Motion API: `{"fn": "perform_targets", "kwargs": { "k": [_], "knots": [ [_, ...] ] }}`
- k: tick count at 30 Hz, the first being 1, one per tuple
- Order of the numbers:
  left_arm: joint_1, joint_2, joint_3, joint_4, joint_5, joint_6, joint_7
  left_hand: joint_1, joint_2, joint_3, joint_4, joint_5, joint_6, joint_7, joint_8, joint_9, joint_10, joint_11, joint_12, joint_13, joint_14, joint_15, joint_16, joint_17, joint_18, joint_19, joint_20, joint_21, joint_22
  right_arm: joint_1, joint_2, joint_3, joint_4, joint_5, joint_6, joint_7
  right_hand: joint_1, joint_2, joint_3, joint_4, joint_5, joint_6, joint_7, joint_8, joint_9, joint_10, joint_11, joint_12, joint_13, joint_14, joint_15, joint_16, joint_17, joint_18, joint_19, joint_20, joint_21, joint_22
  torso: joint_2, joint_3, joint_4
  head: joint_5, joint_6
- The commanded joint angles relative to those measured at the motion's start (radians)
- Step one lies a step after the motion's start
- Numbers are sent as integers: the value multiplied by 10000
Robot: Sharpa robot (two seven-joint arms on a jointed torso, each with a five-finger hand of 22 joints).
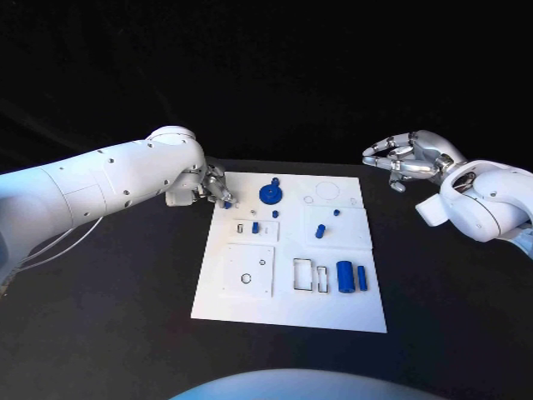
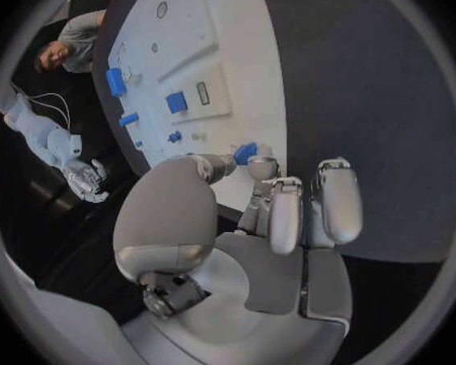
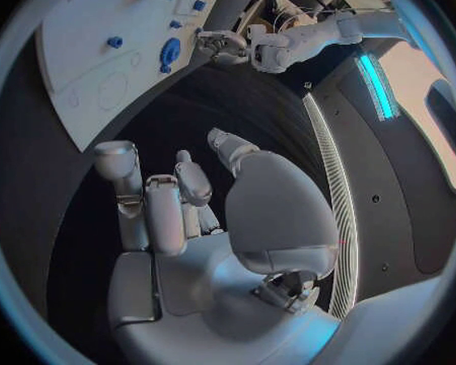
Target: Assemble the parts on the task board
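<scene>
The white task board (image 1: 236, 310) lies in the middle of the table. At its far left corner my left hand (image 1: 204, 188) pinches a small blue part (image 1: 227, 202) just above the board; in the left wrist view this part (image 2: 247, 152) sits between the thumb and a fingertip. On the board are a blue round disc (image 1: 271, 194), a blue peg (image 1: 320, 231) and two blue cylinders (image 1: 352, 277). My right hand (image 1: 410, 157) hangs off the board's far right corner, fingers loosely bent, holding nothing; its fingers (image 3: 157, 207) stand apart from the thumb.
Small blue pieces (image 1: 256, 227) stand in the raised white blocks at mid board. A rectangular slot (image 1: 304, 274) is beside the cylinders. Black table (image 1: 111, 283) surrounds the board on all sides. The right wrist view shows the board (image 3: 81, 65) and my left hand (image 3: 223, 45) far off.
</scene>
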Motion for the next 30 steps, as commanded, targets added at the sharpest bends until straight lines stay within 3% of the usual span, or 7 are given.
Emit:
{"fn": "perform_targets", "kwargs": {
  "k": [1,30],
  "knots": [
    [-66,-20,-32,56,197,365,0,-55,21,3789,-3748,-10,-24,22,-46,-12,-27,-6,16,38,851,80,-11,2123,43,-39,16,1,30,-6,-3,-1,11,-32,204,31,6,-2,2,52,59,-84,-20,31,16,58,-2,31,12,197,-47,-37,12,192,-22,-8,-54,6,3,-4,-2,3,-2],
    [-25,-313,27,167,666,15,77,-58,-5,3995,-4008,-10,116,-37,-193,-177,65,-45,121,123,874,55,31,2183,29,2,9,88,136,-6,-27,-8,18,-33,265,2,2,-16,-23,87,81,-91,-27,57,18,69,-8,27,-4,196,-53,-60,-17,197,-24,-14,-97,-17,13,-10,0,23,19]
  ]
}}
